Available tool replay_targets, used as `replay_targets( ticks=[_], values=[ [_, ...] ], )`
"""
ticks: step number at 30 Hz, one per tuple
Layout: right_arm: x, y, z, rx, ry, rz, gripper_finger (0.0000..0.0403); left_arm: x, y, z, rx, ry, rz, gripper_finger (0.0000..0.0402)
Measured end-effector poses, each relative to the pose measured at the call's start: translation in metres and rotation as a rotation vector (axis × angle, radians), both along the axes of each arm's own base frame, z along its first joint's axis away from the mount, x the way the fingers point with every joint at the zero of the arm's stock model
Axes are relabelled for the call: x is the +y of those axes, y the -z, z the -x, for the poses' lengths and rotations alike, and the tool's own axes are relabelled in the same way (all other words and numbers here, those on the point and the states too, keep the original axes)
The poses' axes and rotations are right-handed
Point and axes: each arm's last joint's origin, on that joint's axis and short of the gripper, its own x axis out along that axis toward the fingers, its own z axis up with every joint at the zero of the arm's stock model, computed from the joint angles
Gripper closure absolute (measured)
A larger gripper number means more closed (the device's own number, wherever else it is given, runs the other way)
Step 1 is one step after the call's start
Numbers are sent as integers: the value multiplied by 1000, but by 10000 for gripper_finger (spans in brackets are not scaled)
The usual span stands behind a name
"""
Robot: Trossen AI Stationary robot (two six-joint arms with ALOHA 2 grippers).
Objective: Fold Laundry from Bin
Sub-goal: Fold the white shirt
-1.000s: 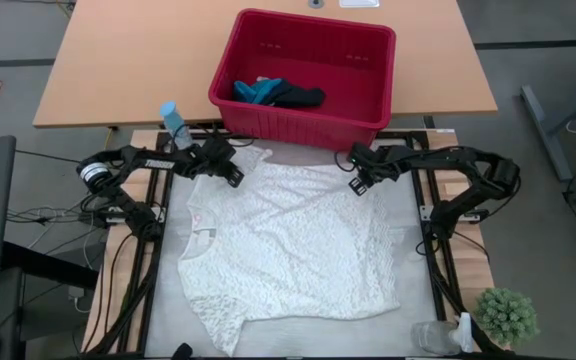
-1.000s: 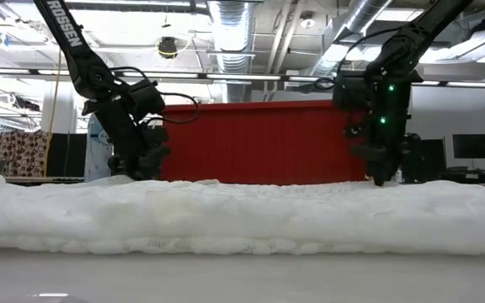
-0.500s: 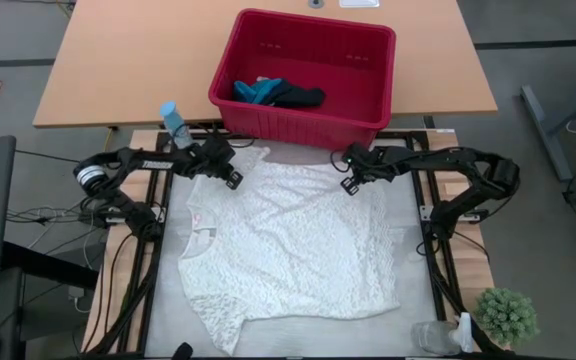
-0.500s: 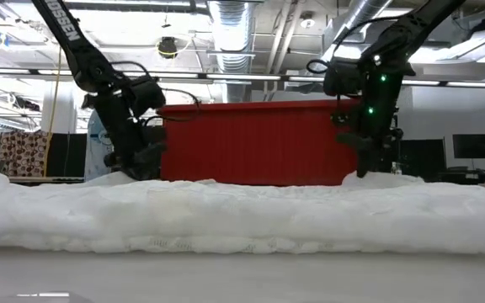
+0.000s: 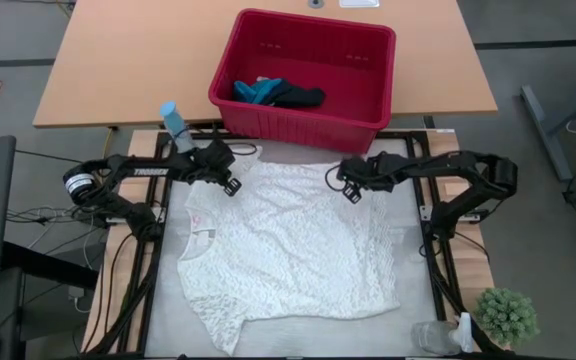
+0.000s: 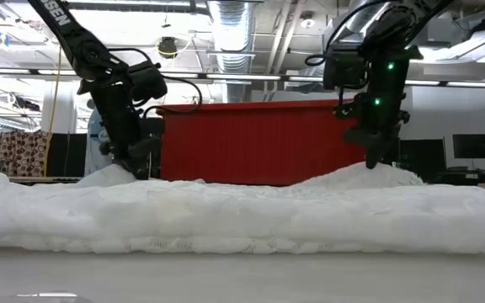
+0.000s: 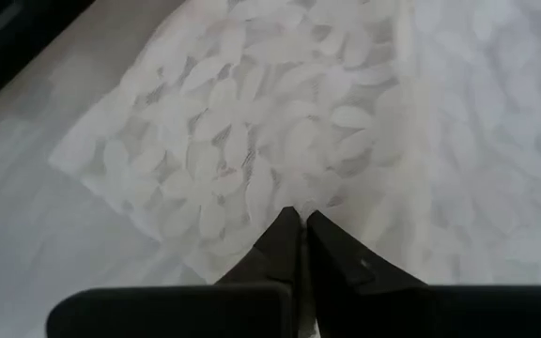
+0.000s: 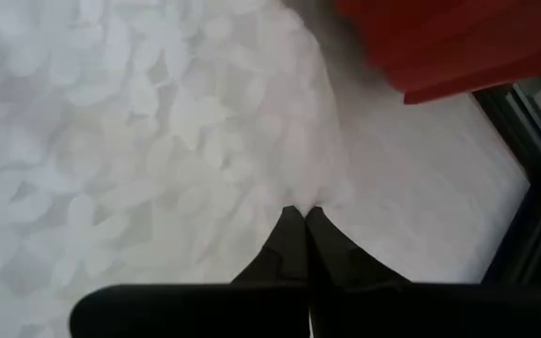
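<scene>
Item: large white lacy-textured cloth garment, spread nearly flat on the pale worktop between the two arms. Its far edge lies just in front of the bin; two spots along that edge are raised into small peaks, seen in the low view.

Item: red rectangular plastic bin with rimmed edge and slotted walls, standing on the tan wooden table at the far side, upright. Inside, against one wall: small teal-blue cloth touching a dark navy-black cloth.

Left tool: at the garment's far left corner, fingers pressed together, pinching a fold of the white garment; wrist view shows the lace gathered at the fingertips.

Right tool: at the garment's far right part, just in front of the bin, fingers pressed together, pinching the white garment, which tents up beneath it.

Also present: light blue bottle near the left arm; small green potted plant and clear glass jar at the near right corner.
</scene>
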Motion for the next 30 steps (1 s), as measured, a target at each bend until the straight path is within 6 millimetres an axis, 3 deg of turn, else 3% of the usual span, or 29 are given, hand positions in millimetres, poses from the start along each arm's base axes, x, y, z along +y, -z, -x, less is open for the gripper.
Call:
replay_targets(
  ticks=[10,22,30],
  values=[
    [26,-21,8,-67,1,62,390,-19,-4,-13,15,39,-56,401],
    [46,-40,16,-173,-41,74,390,-53,-54,-5,-163,76,-125,401],
    [74,-39,19,-172,-58,74,390,-89,-65,4,-141,98,-141,401]
  ],
)
